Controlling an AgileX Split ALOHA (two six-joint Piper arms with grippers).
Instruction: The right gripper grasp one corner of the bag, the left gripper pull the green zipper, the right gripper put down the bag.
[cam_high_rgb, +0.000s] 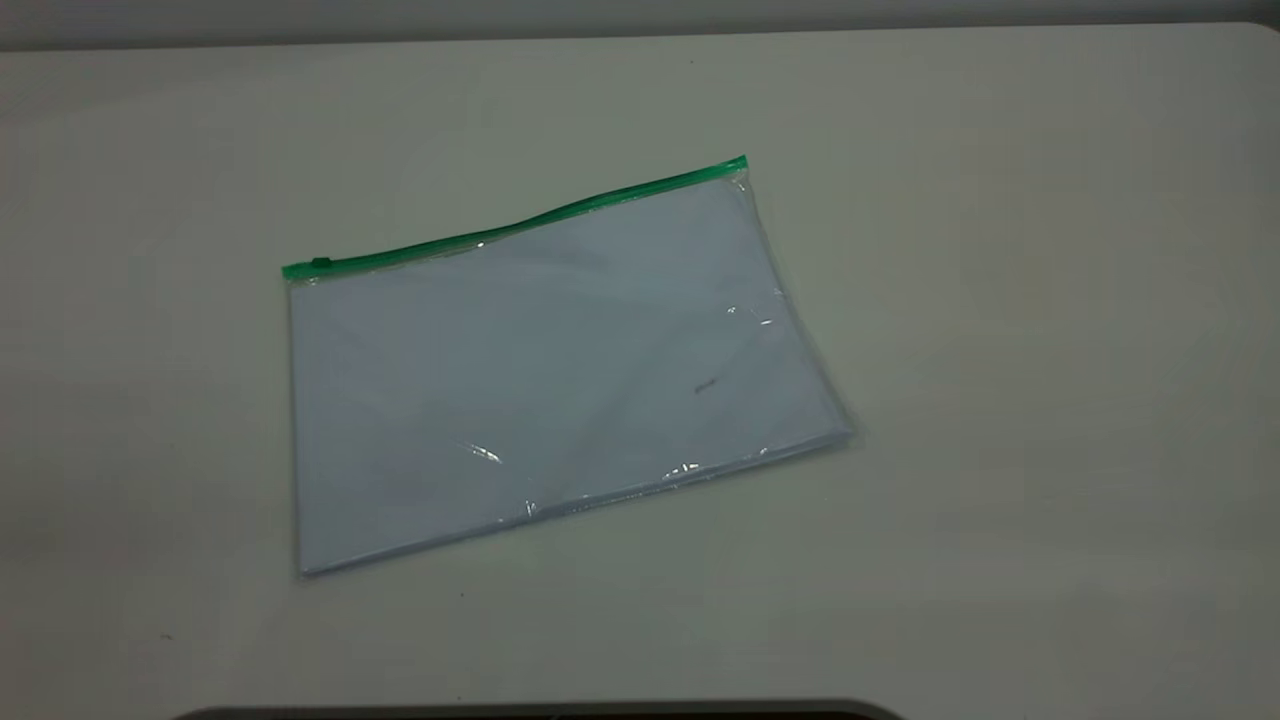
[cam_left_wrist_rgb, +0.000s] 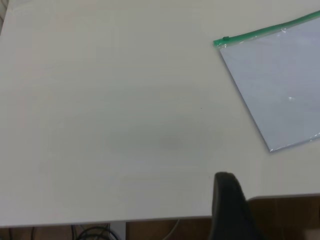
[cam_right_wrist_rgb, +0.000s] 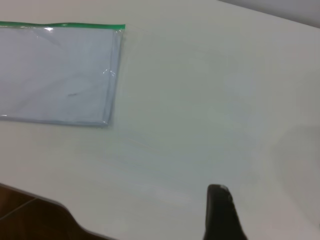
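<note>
The bag (cam_high_rgb: 550, 370) lies flat on the pale table, a clear bluish-white pouch. The green zipper (cam_high_rgb: 520, 222) runs along its far long edge, with the slider tab (cam_high_rgb: 320, 264) at the left end. Neither gripper shows in the exterior view. In the left wrist view the left gripper (cam_left_wrist_rgb: 227, 200) is a black tip high over the table's edge, well apart from the bag (cam_left_wrist_rgb: 280, 80) and its zipper (cam_left_wrist_rgb: 265, 31). In the right wrist view the right gripper (cam_right_wrist_rgb: 220, 210) hovers over bare table, far from the bag (cam_right_wrist_rgb: 60, 75) and zipper (cam_right_wrist_rgb: 60, 24). Neither holds anything.
The table (cam_high_rgb: 1000, 300) is plain and pale. Its edge shows in the left wrist view (cam_left_wrist_rgb: 150, 220) with brown floor and cables below, and in the right wrist view (cam_right_wrist_rgb: 60, 205). A dark rim (cam_high_rgb: 540, 712) lies at the exterior view's near edge.
</note>
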